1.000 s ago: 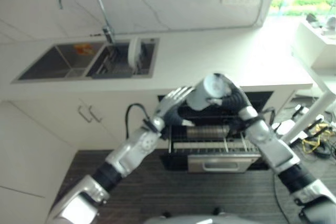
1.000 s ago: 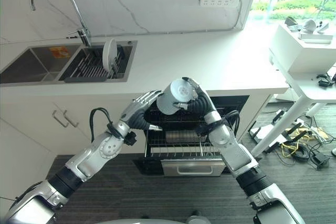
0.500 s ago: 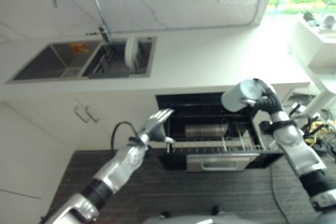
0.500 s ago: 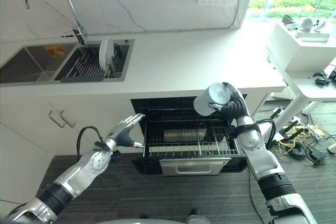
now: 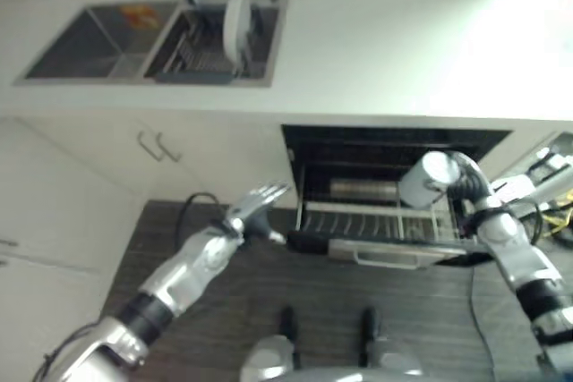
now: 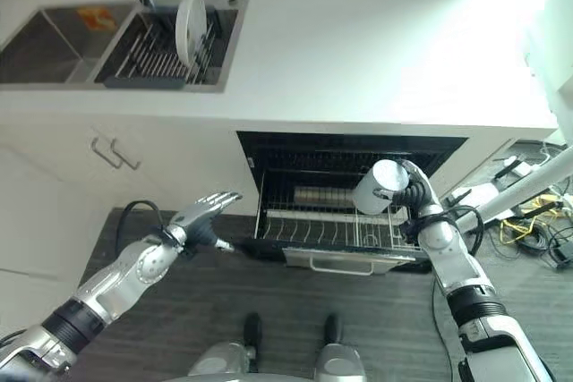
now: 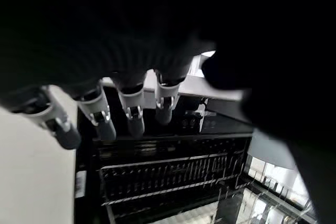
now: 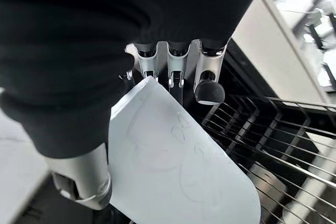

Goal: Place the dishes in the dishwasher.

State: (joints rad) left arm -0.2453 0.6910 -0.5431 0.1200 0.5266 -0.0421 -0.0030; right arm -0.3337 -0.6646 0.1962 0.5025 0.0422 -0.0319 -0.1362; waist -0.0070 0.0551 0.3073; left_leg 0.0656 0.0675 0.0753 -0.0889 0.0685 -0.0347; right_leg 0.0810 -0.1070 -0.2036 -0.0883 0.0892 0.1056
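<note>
While the right hand (image 6: 414, 194) grips the cup (image 6: 378, 187) and the left hand (image 6: 202, 215) hangs open, tilted lowering risks snagging the rack (image 6: 313, 225) wires.

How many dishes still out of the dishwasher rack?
2 visible: a white plate standing in the sink rack, and a white cup held in the right hand over the dishwasher rack. More may be hidden in the sink.

The far part of the cup (image 8: 173, 166) is covered by the right hand (image 8: 84, 182), whose fingers (image 8: 209, 90) are partly hidden behind it. The dishwasher (image 6: 349, 185) interior is lost in shadow. The sink (image 6: 54, 33) is cut off by the picture's edge.
</note>
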